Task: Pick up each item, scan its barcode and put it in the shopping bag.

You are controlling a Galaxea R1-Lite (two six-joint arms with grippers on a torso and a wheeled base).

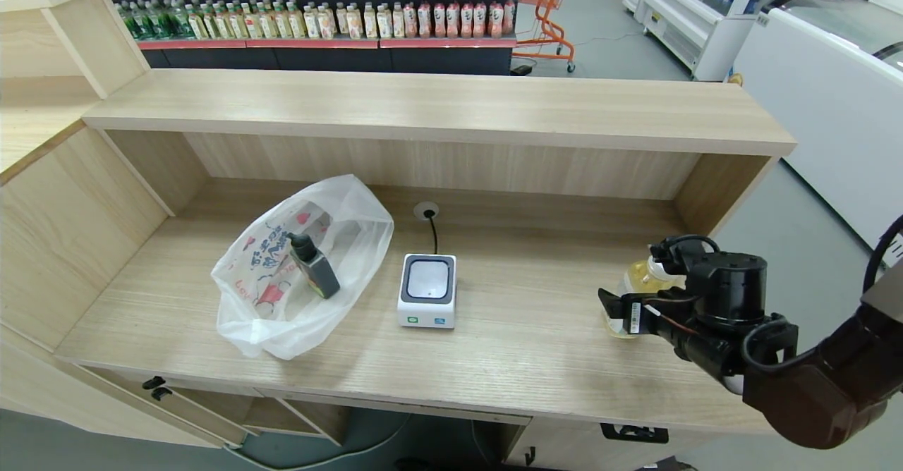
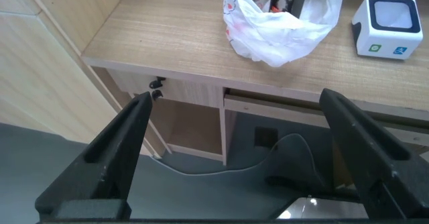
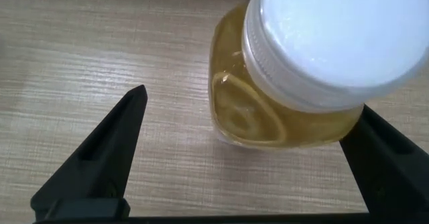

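Jar [image 1: 637, 278] of yellow liquid with a white cap stands upright on counter [image 1: 536, 337], well right of scanner [image 1: 427, 289]. Right gripper [image 3: 249, 110] straddles it, jaws wide apart and gripping nothing; jar sits nearer one finger. Left gripper [image 2: 236, 100] hangs in front of the counter, higher than its top, left of scanner, jaws wide apart, empty. Bag [image 1: 240, 295] lies just left of scanner with a dark bottle [image 1: 315, 268] inside. Risk: closing off-centre likely shoves or tips jar before both fingers bite. Its smooth rounded wall could slip on the lift, and the barcode may end up facing away from scanner.
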